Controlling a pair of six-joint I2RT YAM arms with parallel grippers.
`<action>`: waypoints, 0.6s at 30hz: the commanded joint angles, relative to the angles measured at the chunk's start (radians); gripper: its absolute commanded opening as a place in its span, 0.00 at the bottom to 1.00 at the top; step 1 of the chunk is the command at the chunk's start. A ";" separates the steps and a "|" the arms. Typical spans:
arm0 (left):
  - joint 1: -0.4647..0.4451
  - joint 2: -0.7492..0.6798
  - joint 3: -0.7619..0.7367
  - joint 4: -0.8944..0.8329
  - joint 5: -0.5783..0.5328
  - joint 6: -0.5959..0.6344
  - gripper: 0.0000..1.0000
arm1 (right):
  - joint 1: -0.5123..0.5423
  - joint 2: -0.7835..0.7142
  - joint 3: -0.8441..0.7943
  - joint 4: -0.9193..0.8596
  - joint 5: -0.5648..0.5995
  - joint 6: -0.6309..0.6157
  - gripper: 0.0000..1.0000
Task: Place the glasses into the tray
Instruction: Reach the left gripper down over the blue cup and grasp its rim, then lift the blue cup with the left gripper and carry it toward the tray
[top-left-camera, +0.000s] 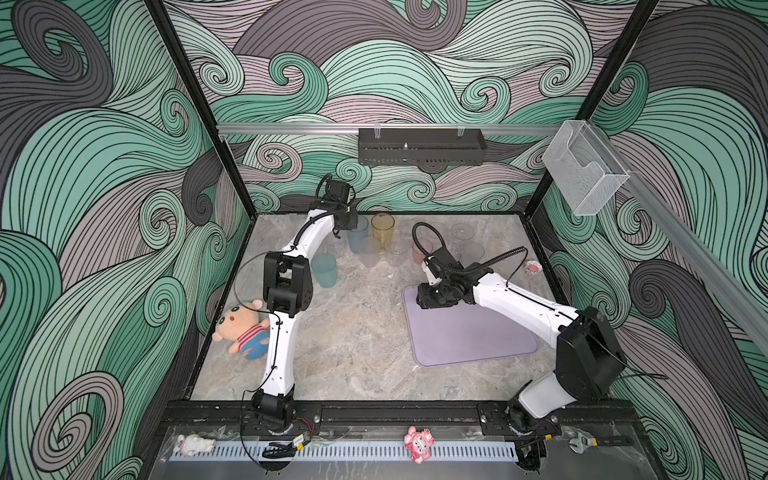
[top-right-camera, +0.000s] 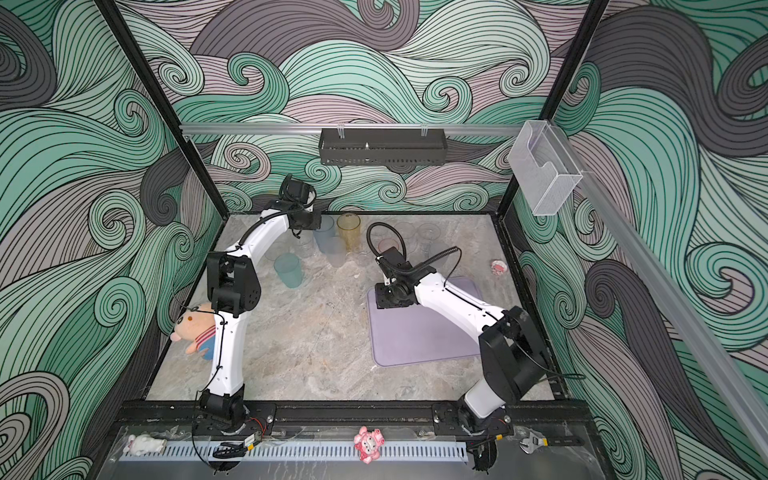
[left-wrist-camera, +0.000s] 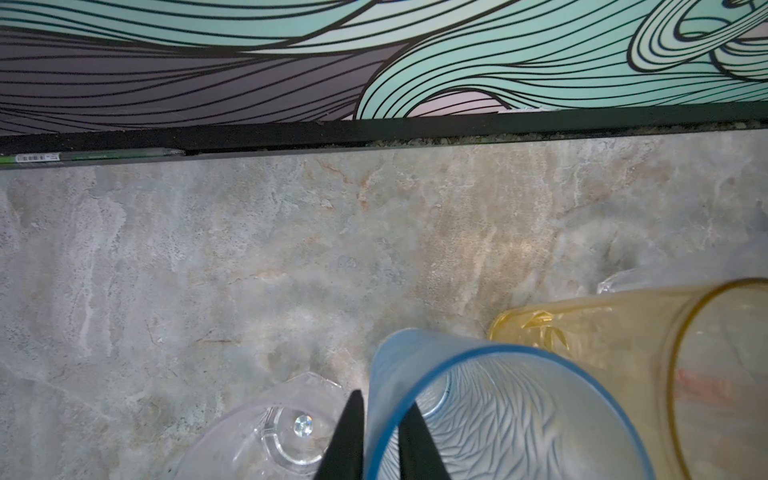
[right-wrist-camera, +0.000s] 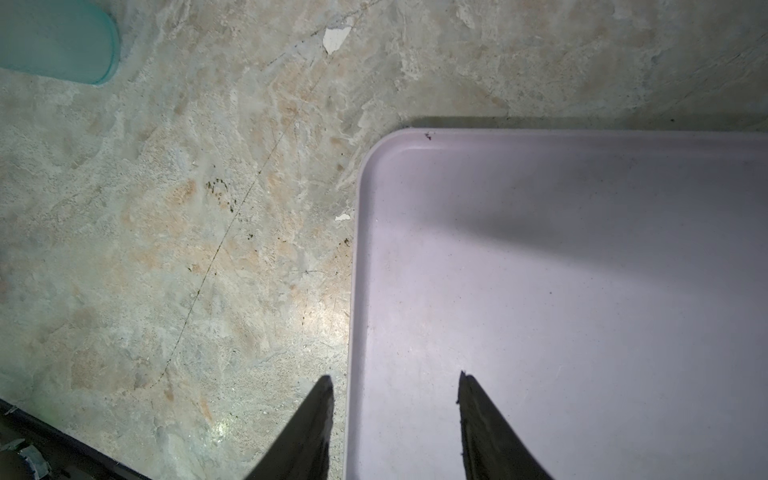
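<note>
Teal-and-grey swirl-patterned walls (top-left-camera: 374, 62), perhaps marble tabletop (top-left-camera: 353, 332), black frame posts (top-left-camera: 183, 70).

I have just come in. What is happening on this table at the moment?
The robot's left gripper pinches the wall of the tall blue glass at the back of the table, one finger inside and one outside, beside the amber glass. The right gripper hangs open over a corner of the lilac tray, holding nothing. No glass shows in the tray yet.
</note>
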 joint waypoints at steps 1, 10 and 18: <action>-0.007 -0.009 0.033 -0.018 -0.015 0.018 0.14 | -0.007 -0.012 0.014 -0.010 0.002 0.001 0.49; -0.006 -0.035 0.032 -0.019 -0.009 0.021 0.04 | -0.006 -0.040 -0.009 -0.010 0.008 0.007 0.49; -0.006 -0.078 0.031 -0.027 -0.012 0.030 0.00 | -0.008 -0.036 -0.007 -0.012 0.002 0.009 0.50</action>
